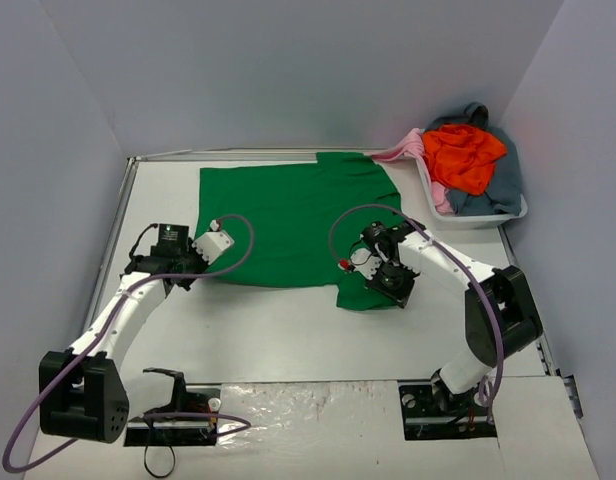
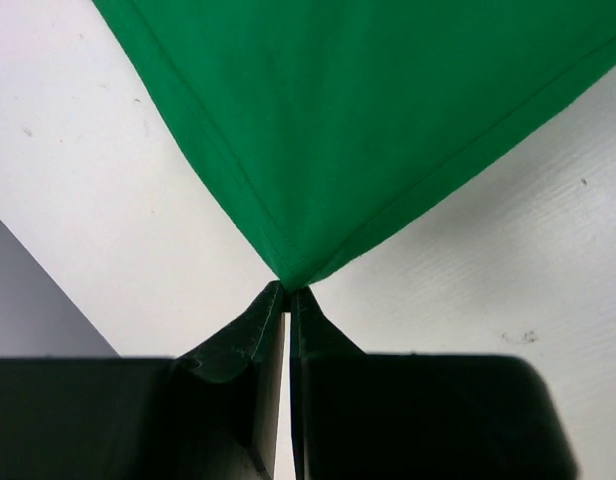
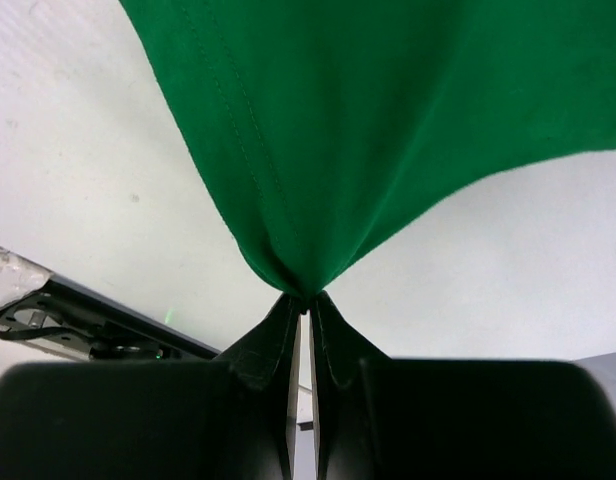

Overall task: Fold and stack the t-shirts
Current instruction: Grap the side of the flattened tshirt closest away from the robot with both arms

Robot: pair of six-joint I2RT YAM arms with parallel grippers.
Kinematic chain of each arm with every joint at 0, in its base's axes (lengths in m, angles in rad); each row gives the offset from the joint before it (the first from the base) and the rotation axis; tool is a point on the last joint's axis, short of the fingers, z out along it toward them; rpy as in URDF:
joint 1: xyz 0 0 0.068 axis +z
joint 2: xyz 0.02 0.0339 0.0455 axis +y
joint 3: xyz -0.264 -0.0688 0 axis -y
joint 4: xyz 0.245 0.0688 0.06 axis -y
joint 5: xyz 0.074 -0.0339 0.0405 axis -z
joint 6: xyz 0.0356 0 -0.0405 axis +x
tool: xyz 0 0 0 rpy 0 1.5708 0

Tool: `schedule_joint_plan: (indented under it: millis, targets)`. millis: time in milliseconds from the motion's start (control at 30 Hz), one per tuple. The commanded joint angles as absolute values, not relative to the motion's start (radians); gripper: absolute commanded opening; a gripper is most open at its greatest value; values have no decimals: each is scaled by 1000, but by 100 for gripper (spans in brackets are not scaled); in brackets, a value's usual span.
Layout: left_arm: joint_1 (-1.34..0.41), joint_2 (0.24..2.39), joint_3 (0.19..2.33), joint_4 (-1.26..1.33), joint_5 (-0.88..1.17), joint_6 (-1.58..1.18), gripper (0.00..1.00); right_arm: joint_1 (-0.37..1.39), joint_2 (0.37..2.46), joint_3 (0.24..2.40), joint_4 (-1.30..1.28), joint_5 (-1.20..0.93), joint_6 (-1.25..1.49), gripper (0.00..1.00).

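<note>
A bright green t-shirt (image 1: pixel 293 222) lies spread flat on the white table. My left gripper (image 1: pixel 206 263) is shut on its near left corner; in the left wrist view the green cloth (image 2: pixel 338 120) runs to a point pinched at the gripper tips (image 2: pixel 289 291). My right gripper (image 1: pixel 380 284) is shut on the shirt's near right corner; in the right wrist view the cloth (image 3: pixel 378 110) bunches into the gripper tips (image 3: pixel 305 299). An orange-red shirt (image 1: pixel 464 155), a pale pink one (image 1: pixel 408 148) and a grey-blue one (image 1: pixel 500 180) lie heaped at the back right.
A white plastic tub (image 1: pixel 508 215) at the back right holds the heaped shirts. Grey walls close in the table on three sides. A clear plastic sheet (image 1: pixel 308 410) covers the near edge between the arm bases. Purple cables loop from both arms.
</note>
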State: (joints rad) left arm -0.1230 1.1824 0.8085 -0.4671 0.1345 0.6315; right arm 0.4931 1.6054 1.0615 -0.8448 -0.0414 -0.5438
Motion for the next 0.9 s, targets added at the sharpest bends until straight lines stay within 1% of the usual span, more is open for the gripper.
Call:
schedule_joint_plan:
  millis: [0, 233, 400, 867]
  targets:
    - [-120, 1137, 798, -555, 147, 681, 2, 503, 1539, 1063, -963, -34, -535, 0]
    - [-120, 1114, 775, -598, 158, 718, 2, 503, 1474, 1104, -1045, -60, -557, 0]
    - [-120, 1129, 779, -604, 153, 735, 2, 489, 1471, 1147, -1043, -38, -569, 0]
    - [-117, 1215, 841, -537, 118, 695, 2, 387, 1658, 1426, -1003, -32, -603, 0]
